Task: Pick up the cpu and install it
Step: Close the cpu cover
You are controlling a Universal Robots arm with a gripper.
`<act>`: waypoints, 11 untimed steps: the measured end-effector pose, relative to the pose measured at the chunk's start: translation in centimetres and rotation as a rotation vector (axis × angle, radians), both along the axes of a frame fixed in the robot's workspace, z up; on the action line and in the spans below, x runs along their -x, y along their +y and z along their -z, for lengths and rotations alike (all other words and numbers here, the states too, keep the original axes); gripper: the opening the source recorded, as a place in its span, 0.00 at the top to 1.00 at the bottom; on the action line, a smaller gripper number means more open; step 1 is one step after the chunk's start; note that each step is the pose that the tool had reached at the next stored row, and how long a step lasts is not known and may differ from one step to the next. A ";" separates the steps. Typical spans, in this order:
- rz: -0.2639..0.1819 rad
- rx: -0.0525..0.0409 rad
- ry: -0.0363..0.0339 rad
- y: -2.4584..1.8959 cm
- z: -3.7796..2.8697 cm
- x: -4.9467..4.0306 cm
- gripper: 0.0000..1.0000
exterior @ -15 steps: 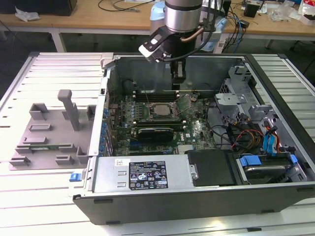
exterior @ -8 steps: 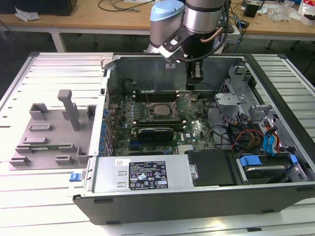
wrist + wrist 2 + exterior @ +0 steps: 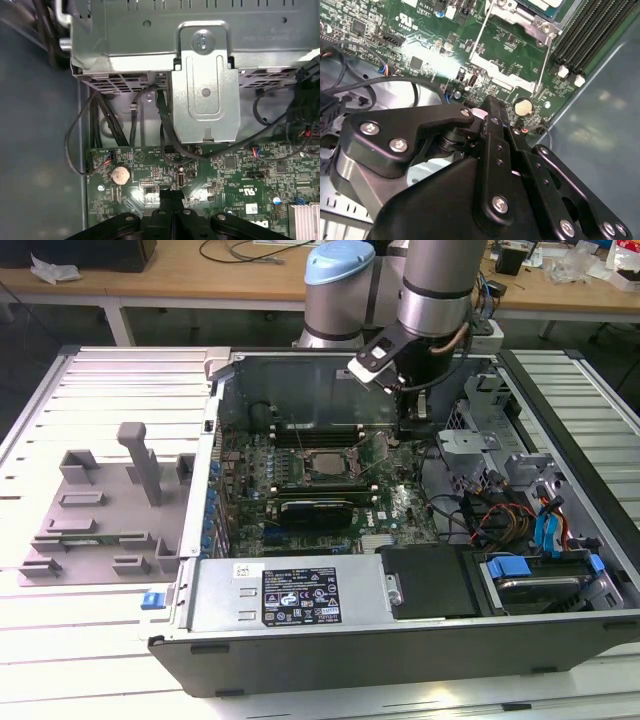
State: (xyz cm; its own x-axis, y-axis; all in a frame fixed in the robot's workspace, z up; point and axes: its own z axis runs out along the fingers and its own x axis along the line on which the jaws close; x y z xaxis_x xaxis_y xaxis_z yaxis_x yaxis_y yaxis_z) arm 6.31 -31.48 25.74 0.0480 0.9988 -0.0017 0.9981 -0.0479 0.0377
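The cpu (image 3: 325,466) is a small silvery square lying in the black-framed socket in the middle of the motherboard (image 3: 395,508); in the second wrist view a corner of the cpu (image 3: 540,4) shows at the picture's edge. Thin metal socket levers (image 3: 479,37) stand up beside it. My gripper (image 3: 415,426) hangs inside the open computer case, low over the board just to the exterior view's right of the socket. In both wrist views the black fingers (image 3: 490,105) (image 3: 172,195) are pressed together, shut, with nothing seen between them, near a round coin battery (image 3: 120,174).
A grey moulded tray (image 3: 100,510) lies on the slatted table at the exterior view's left. Memory slots (image 3: 590,35) run beside the socket. A metal drive cage (image 3: 205,75), black cables (image 3: 100,120) and blue-tabbed drives (image 3: 540,575) crowd the case's right side.
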 end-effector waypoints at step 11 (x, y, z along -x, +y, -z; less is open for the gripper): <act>0.000 -0.0026 0.0154 -0.01 1.83 0.04 0.89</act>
